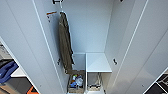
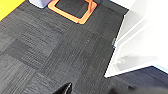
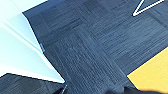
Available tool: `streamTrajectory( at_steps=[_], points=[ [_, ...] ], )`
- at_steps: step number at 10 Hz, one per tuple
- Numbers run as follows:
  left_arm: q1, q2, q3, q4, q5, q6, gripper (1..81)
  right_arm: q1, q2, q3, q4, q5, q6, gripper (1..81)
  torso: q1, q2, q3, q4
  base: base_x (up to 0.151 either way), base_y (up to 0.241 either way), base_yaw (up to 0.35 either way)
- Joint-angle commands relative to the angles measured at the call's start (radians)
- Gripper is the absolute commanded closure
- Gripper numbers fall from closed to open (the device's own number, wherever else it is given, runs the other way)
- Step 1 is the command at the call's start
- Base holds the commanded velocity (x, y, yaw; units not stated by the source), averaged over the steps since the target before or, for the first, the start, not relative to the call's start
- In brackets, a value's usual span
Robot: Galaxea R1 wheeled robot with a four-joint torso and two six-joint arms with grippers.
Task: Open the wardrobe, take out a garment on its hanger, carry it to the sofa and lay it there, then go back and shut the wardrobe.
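From my head camera, the wardrobe (image 1: 90, 30) stands open before me, both white doors swung wide to either side. A long dark olive-brown garment (image 1: 65, 42) hangs on the left of the interior, close against the left door. To its right a white inner shelf (image 1: 98, 62) sits low down, and beneath the hanging garment a wooden box (image 1: 75, 84) on the wardrobe floor holds small mixed items I cannot identify. A second open compartment (image 1: 94, 82) lies under the shelf. At the lower left edge, beyond the door, something blue (image 1: 7, 71) and an orange piece (image 1: 32, 90) show against a dark floor.

My left wrist camera looks down on dark grey carpet tiles (image 2: 50, 55) laid in alternating grain. An orange frame (image 2: 72, 12) rests on the carpet, a yellow patch of floor (image 2: 7, 7) lies beside it, and a white door's bottom edge (image 2: 135, 50) stands over the carpet.

My right wrist camera shows the same carpet (image 3: 100, 50), a white door panel (image 3: 17, 55), a yellow floor area (image 3: 152, 72) and a thin white outline (image 3: 147, 6) on the tiles.

Whether either end effector is released or clenched, I cannot tell.
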Motion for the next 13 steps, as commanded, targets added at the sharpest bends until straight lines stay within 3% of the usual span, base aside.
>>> streamTrajectory(
  at_steps=[1, 5, 7, 13],
  points=[
    [-0.118, -0.093, -0.039, -0.016, 0.035, -0.163, 1.0, 0.129, -0.091, 0.037, 0.054, -0.028, 0.080, 1.0, 0.000, 0.000, 0.000, 0.000, 0.000, 0.000, 0.000],
    [-0.232, -0.099, 0.115, -0.008, 0.021, -0.315, 1.0, 0.212, -0.102, 0.107, 0.053, -0.028, 0.240, 1.0, 0.000, 0.001, -0.001, 0.000, 0.000, 0.000, 0.000],
    [-0.292, -0.088, 0.177, -0.005, 0.021, -0.346, 1.0, 0.251, -0.102, 0.130, 0.053, -0.023, 0.307, 1.0, 0.001, 0.001, -0.001, 0.000, 0.000, 0.000, 0.000],
    [-0.435, -0.093, 0.270, 0.013, 0.030, -0.393, 1.0, 0.375, -0.128, 0.168, 0.054, -0.026, 0.427, 1.0, 0.002, 0.002, -0.002, 0.000, 0.000, 0.000, 0.000]
  ],
)
